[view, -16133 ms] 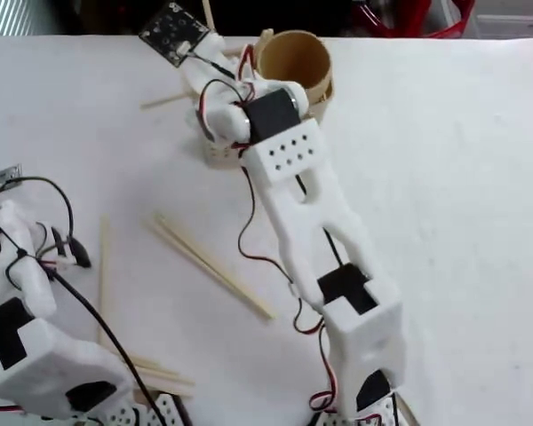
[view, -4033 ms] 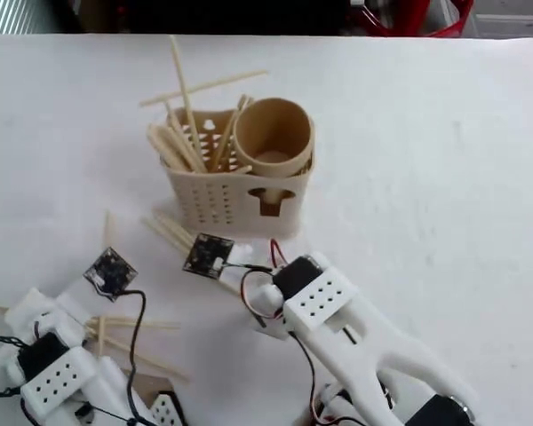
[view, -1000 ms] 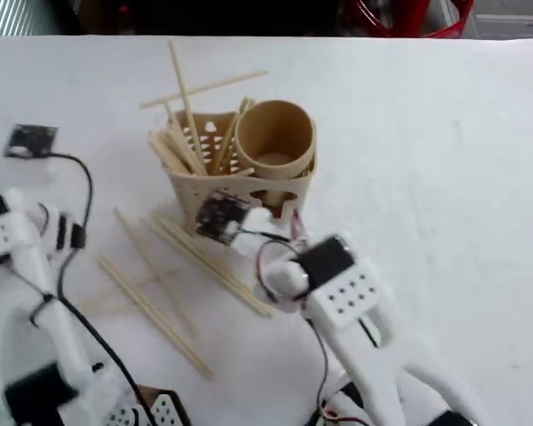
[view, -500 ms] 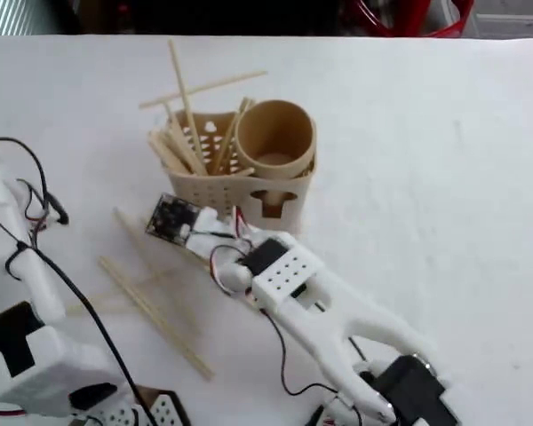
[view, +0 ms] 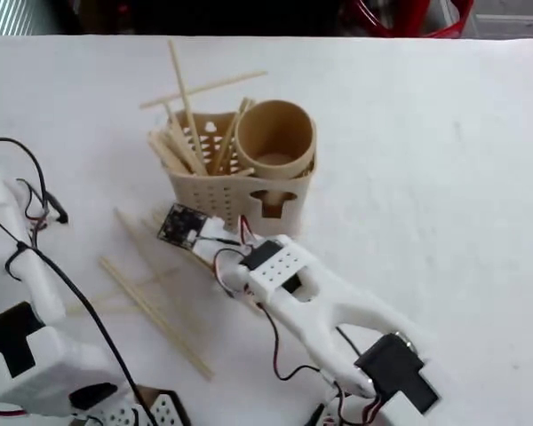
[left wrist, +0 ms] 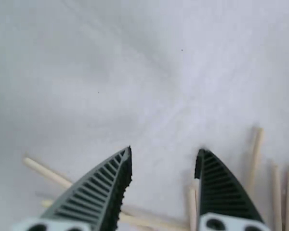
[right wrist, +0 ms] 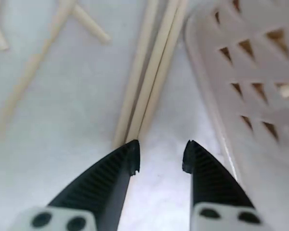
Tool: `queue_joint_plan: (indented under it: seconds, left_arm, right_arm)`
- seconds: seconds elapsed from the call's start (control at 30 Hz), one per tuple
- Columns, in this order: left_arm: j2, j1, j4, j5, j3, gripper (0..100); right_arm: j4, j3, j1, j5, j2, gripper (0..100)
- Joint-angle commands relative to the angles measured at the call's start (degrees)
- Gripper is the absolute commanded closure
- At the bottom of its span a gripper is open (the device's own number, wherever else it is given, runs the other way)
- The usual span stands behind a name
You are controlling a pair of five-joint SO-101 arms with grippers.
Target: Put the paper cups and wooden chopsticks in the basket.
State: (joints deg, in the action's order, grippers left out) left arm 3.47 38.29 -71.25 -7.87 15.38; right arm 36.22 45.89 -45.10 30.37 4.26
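Three pale wooden chopsticks (right wrist: 153, 72) lie partly hidden under the right arm, just beside the cream perforated plastic basket (view: 222, 200) holding the brown paper cup (view: 275, 133). Right gripper (right wrist: 160, 156) and left gripper (left wrist: 164, 166): jaws part-open, gripping nothing

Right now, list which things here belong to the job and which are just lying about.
Job: basket, paper cup in it, stowed chopsticks in it, loose chopsticks on the table, right claw beside them.
Lying about: red object at the far edge.
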Motion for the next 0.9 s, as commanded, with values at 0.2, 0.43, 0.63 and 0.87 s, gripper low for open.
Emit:
queue_joint_plan:
  seconds: [0.2,0.43,0.63,0.87]
  left_arm:
    - [-0.3,0.7,0.7,-0.5,-2.3,78]
    - [-0.3,0.7,0.7,-0.5,-2.3,78]
    - [-0.3,0.7,0.7,-0.5,-2.3,78]
    - [-0.3,0.7,0.7,-0.5,-2.3,78]
  right_arm:
    - [8.9,-0.7,-7.9,5.4,0.7,84.7]
    - [8.4,-1.2,-7.2,5.4,0.9,84.7]
    - [4.0,-1.6,-3.6,5.5,-0.6,84.8]
    - [4.5,-3.5,-3.0,5.6,-3.6,98.2]
